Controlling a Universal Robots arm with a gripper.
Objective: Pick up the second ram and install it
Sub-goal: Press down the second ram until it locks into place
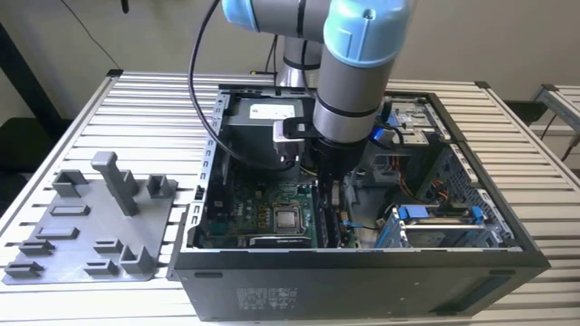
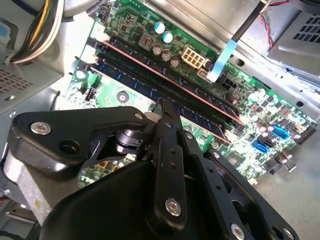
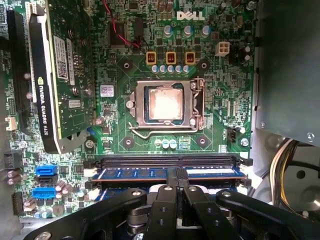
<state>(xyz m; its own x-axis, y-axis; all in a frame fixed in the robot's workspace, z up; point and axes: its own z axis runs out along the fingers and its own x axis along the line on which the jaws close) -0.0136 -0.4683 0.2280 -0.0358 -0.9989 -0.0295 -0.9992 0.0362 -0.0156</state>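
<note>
Seemingly the work is near its end. In the first wrist view the gripper [image 3: 179, 172] has its two fingers pressed together, pinching nothing. The tips rest on the top edge of the second ram [image 3: 135, 173], which stands in its slot on the green board, just beside the processor [image 3: 166, 105]. In the second wrist view a neighbouring stick [image 2: 170, 80] already sits in the slot alongside. So the placing looks done and the stick is in place. Whether it is pushed fully home, with the end clips closed, I cannot tell (the fingers hide its middle).

In the exterior view the arm reaches down into the open computer case [image 1: 363, 261], which sits on the slatted surface [image 1: 145, 102]. The grey plate [image 1: 91, 231] with upright posts lies to the exterior view's left.

As for writing, there is white lettering on the board above the processor. The graphics card [image 3: 65, 60] carries white stickers and a printed edge, and the ram has a pale label near one end.
</note>
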